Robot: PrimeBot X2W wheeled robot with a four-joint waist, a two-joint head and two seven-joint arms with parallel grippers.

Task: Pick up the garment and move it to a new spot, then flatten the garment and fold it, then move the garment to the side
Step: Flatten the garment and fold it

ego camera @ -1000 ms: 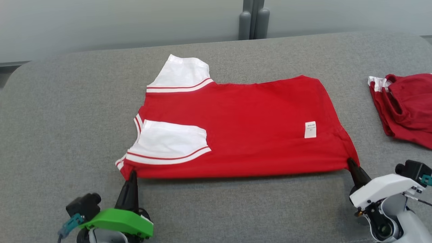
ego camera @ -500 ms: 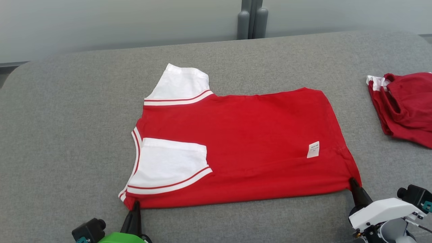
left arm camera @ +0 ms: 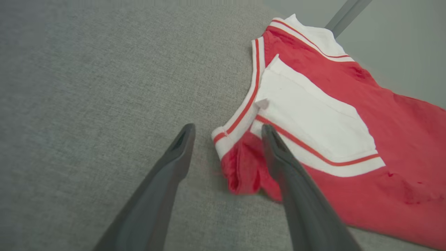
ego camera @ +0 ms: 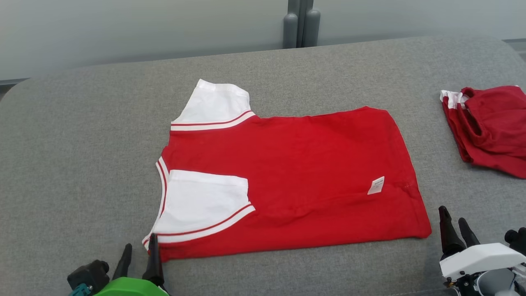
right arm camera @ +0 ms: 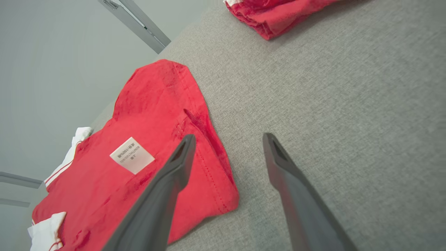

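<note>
A second red garment (ego camera: pixel 491 127) is cut off at the head view's right edge; print on the garment's (ego camera: pixel 308 172) white label (ego camera: pixel 376 185) cannot be read.

Grey fabric tabletop (ego camera: pixel 74 164) w/ rounded corners, pale grey wall (ego camera: pixel 123 28) behind, grey vertical post (ego camera: pixel 298 24) at back-centre.

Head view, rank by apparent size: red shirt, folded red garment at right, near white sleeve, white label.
1. red shirt
2-3. folded red garment, cut by the frame edge, and near white sleeve: look alike, not ranked
4. white label
</note>
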